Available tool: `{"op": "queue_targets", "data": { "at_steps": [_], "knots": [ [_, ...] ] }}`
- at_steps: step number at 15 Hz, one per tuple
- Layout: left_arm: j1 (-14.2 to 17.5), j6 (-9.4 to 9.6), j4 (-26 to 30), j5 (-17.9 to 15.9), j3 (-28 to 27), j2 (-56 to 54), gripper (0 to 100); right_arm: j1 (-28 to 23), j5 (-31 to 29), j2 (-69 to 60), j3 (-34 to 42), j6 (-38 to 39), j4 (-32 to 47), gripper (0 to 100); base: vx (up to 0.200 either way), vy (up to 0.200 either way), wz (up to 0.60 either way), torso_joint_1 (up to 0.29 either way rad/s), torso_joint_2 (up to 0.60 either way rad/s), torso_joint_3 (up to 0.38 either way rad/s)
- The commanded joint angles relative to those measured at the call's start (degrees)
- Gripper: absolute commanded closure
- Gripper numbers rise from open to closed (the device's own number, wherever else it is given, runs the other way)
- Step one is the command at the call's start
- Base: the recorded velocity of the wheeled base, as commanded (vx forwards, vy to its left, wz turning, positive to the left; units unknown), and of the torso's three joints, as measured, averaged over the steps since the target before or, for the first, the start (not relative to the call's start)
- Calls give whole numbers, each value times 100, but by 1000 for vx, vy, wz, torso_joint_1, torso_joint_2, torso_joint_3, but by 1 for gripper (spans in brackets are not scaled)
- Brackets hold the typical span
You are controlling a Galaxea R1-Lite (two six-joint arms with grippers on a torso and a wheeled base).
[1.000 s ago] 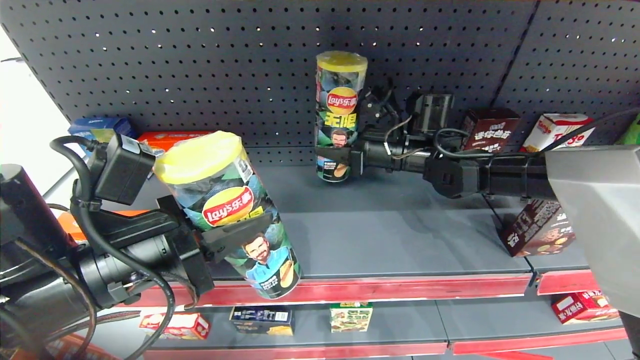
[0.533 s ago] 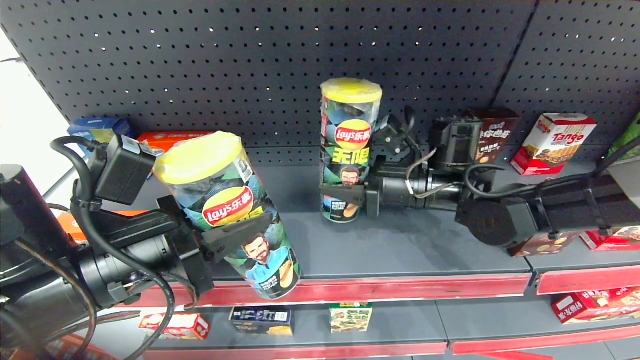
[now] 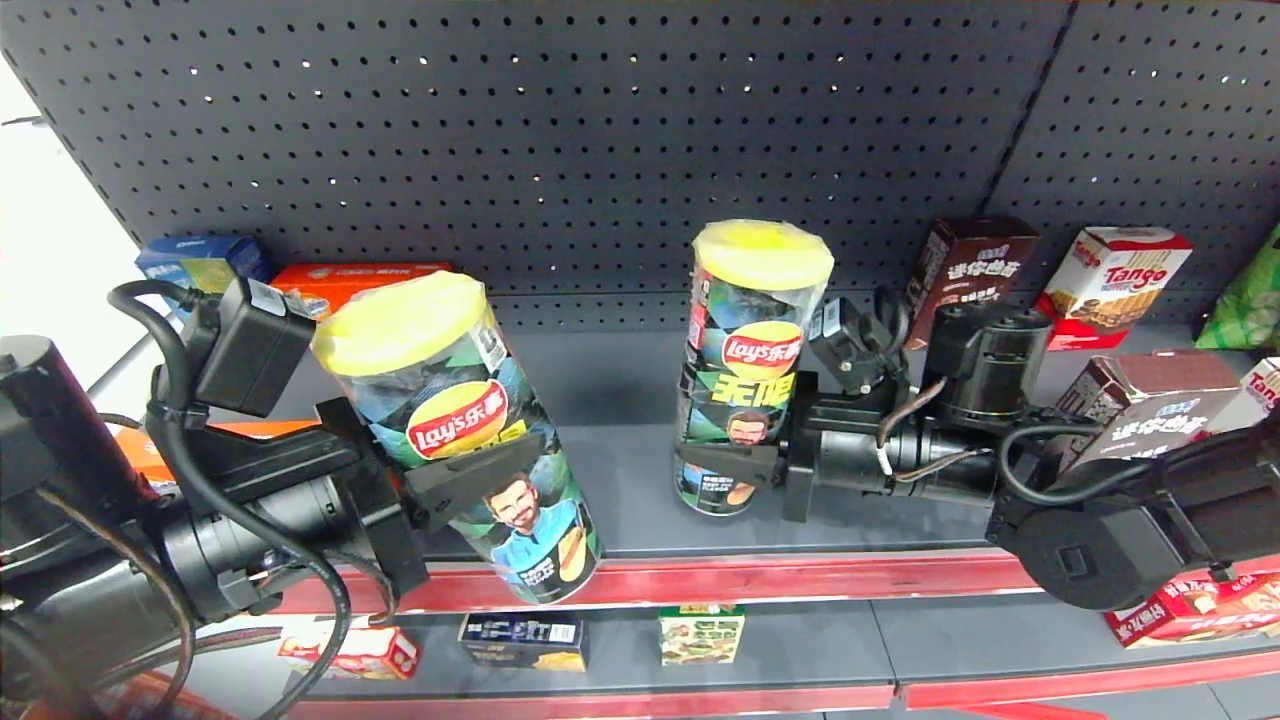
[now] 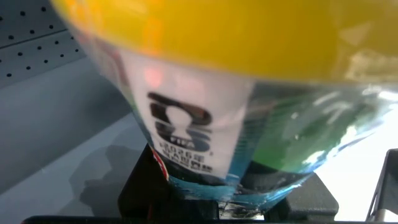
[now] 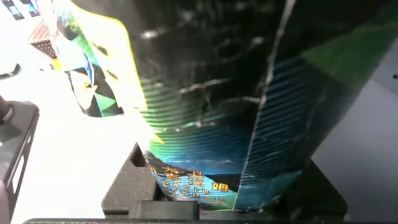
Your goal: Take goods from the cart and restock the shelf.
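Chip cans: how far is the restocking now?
Done: no chip can stands free on the shelf yet. In hand: the left gripper holds a tilted chip can at the shelf's front edge; the right gripper holds an upright chip can over the shelf. Remaining: set down and release both.

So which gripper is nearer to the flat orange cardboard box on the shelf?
Left. The left gripper is in front of the flat orange cardboard box; the right gripper is far off toward the robot's right.
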Motion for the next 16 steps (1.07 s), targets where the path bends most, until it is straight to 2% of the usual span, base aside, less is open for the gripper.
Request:
{"op": "queue_targets", "data": {
  "at_steps": [1,16],
  "knots": [
    [141,5,-2,-7,-1,2,100,-14,38,145,27,-8,-69,100,0,0,0,0,0,0],
    [176,5,-11,-7,-1,2,100,-120,47,839,-334,-105,-183,100,0,0,0,0,0,0]
  ]
}}
